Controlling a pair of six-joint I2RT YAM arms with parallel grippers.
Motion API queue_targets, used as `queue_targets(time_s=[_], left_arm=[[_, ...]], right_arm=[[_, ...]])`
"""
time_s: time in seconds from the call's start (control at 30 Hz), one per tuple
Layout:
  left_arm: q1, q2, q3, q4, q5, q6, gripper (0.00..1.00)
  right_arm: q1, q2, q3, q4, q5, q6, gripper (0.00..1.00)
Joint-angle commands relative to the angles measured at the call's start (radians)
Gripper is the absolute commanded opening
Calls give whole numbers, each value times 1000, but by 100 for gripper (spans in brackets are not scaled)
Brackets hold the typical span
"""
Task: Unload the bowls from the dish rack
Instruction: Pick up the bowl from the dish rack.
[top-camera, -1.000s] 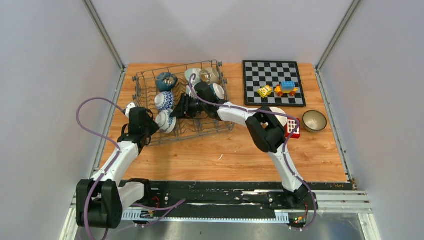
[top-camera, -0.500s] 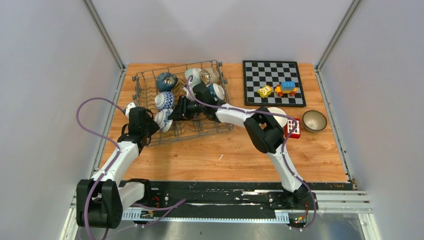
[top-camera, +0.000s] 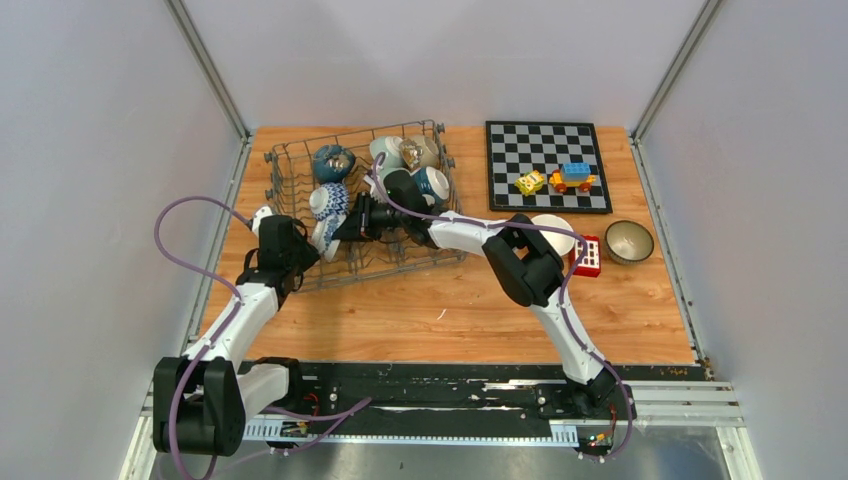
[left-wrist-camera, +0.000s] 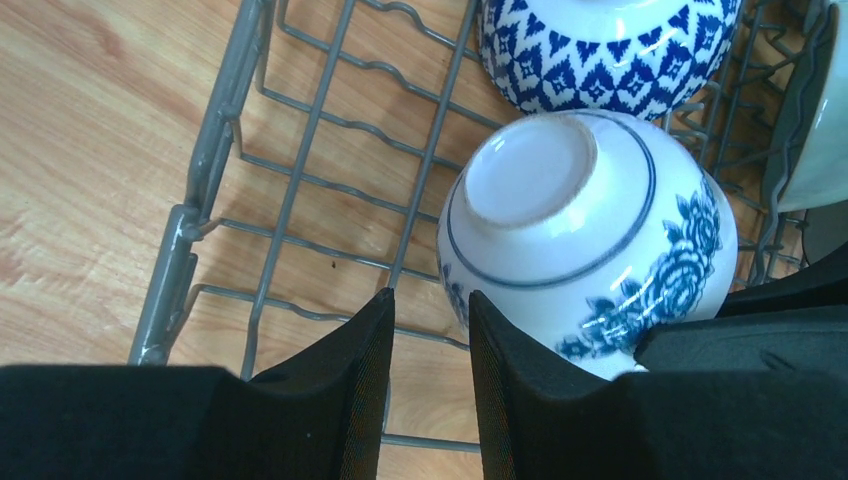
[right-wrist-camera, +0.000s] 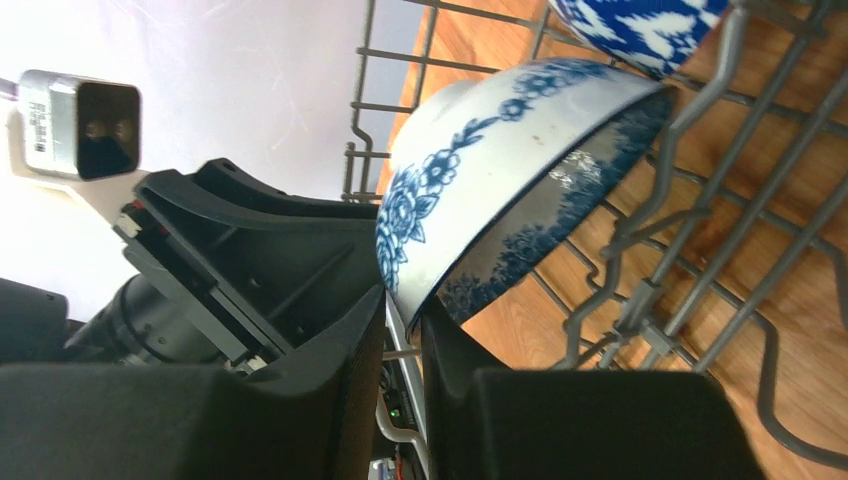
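The grey wire dish rack (top-camera: 300, 160) stands at the back left and holds several bowls. A dark teal one (top-camera: 333, 161), a blue diamond-patterned one (top-camera: 330, 198) and pale ones (top-camera: 420, 150) sit inside. My right gripper (top-camera: 347, 228) reaches into the rack. It is shut on the rim of a white bowl with blue flowers (right-wrist-camera: 470, 150), one finger inside and one outside. That bowl (left-wrist-camera: 590, 230) is tilted, its foot towards my left gripper (left-wrist-camera: 430, 310). The left gripper hovers at the rack's left wall (left-wrist-camera: 210, 170), jaws a narrow gap apart with nothing between them.
A chessboard (top-camera: 520, 145) with toy blocks (top-camera: 572, 177) lies at the back right. On the table are a white bowl (top-camera: 553, 230) partly behind my right elbow, a red block (top-camera: 588, 257) and a beige-brown bowl (top-camera: 629, 241). Bare wood lies in front of the rack.
My right gripper has pushed further left in the rack and onto the flowered bowl's rim. The bowl has shifted slightly left and tipped. The left arm has not moved.
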Motion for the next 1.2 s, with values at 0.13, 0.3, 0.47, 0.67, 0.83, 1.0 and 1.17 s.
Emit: queue_targets(time_s=[0.13, 0.3, 0.47, 0.67, 0.83, 1.0, 1.17], left_arm=[[6, -15, -15, 10, 20, -13, 35], [7, -36, -16, -5, 16, -13, 35], [7, -55, -20, -18, 13, -11, 35], [6, -67, -21, -31, 3, -13, 35], [7, -97, -4, -68, -29, -11, 35], [6, -149, 30, -125, -76, -25, 35], [7, -197, 57, -176, -107, -36, 34]], right_arm=[[22, 37, 10, 119, -4, 49, 9], [24, 56, 11, 169, -21, 74, 0], [29, 75, 39, 184, -37, 80, 0], [35, 81, 40, 225, -40, 96, 0], [35, 65, 9, 295, -51, 111, 0], [37, 59, 13, 352, -73, 129, 0], [45, 67, 28, 395, -91, 162, 0]])
